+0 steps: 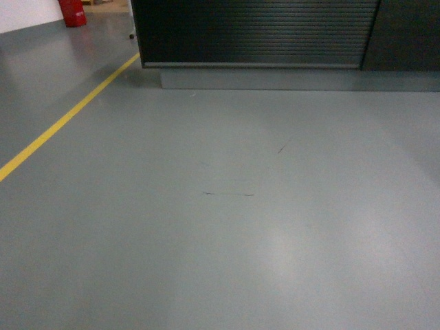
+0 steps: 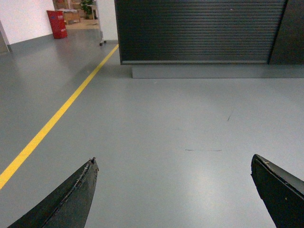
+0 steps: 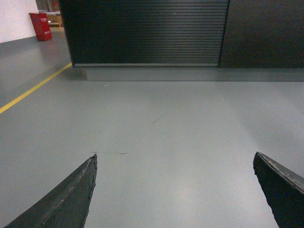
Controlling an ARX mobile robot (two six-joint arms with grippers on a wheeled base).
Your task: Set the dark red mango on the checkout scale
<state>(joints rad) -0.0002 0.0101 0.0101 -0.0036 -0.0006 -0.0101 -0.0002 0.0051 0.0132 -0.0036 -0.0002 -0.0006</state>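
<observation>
From the yellow floor line (image 1: 65, 118) at far left across bare grey floor (image 1: 227, 227), we see the checkout (image 1: 258, 31) far ahead, while our left gripper (image 2: 173, 190) and right gripper (image 3: 175, 187) hang spread wide, holding nothing.

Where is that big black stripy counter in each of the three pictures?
Head view: the checkout runs along the top, from the middle to the right edge.
Left wrist view: it fills the top, middle to right, beyond the open left gripper.
Right wrist view: it spans nearly the whole top, beyond the open right gripper.
Shared landmark: the yellow floor line on the left.
</observation>
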